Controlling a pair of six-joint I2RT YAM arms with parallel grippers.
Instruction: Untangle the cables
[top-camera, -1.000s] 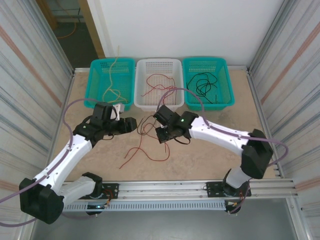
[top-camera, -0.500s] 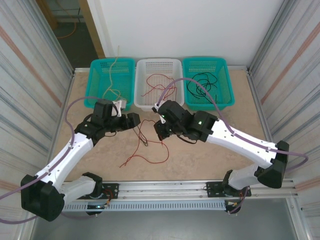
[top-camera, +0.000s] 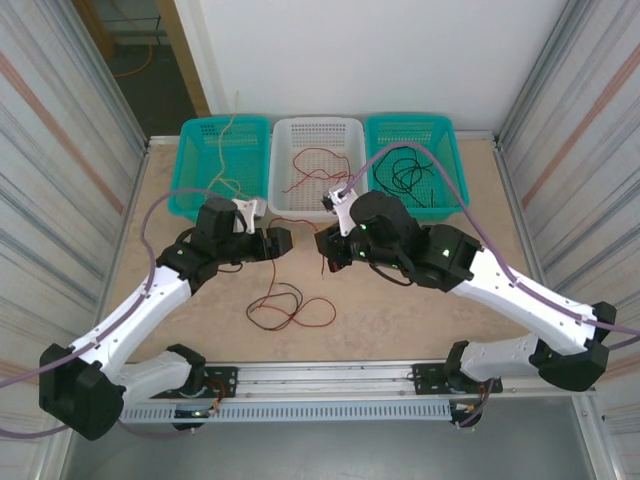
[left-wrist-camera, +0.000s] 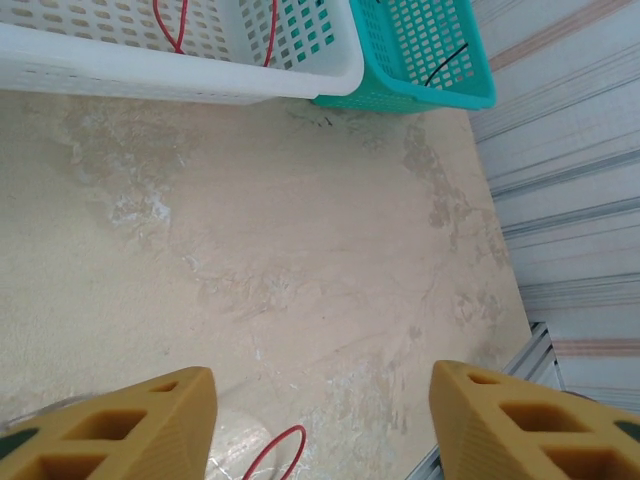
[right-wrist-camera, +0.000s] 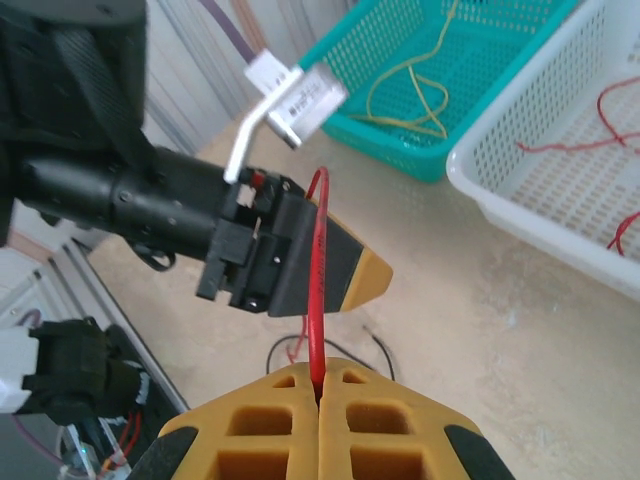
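Observation:
My right gripper (right-wrist-camera: 318, 378) is shut on a red cable (right-wrist-camera: 318, 270), which stands straight up out of the closed jaws. From above, the right gripper (top-camera: 329, 252) hangs over the table's middle, and the red cable (top-camera: 290, 308) lies below it in a loose coil. A thin black cable (right-wrist-camera: 283, 346) lies on the table among the red loops. My left gripper (top-camera: 283, 243) faces the right one a short way off, open. Its yellow fingers (left-wrist-camera: 130, 425) stand wide apart over bare table, with one red loop (left-wrist-camera: 275, 455) below them.
Three baskets line the back edge: a teal one (top-camera: 190, 165) with pale yellow cables, a white one (top-camera: 285, 205) with red cables, and a teal one (top-camera: 455, 195) with black cables. Corrugated walls close both sides. A metal rail (top-camera: 340, 375) runs along the front.
The right gripper has moved up, lifting the red cable higher. The left gripper has shifted right and back, its jaws slightly narrower.

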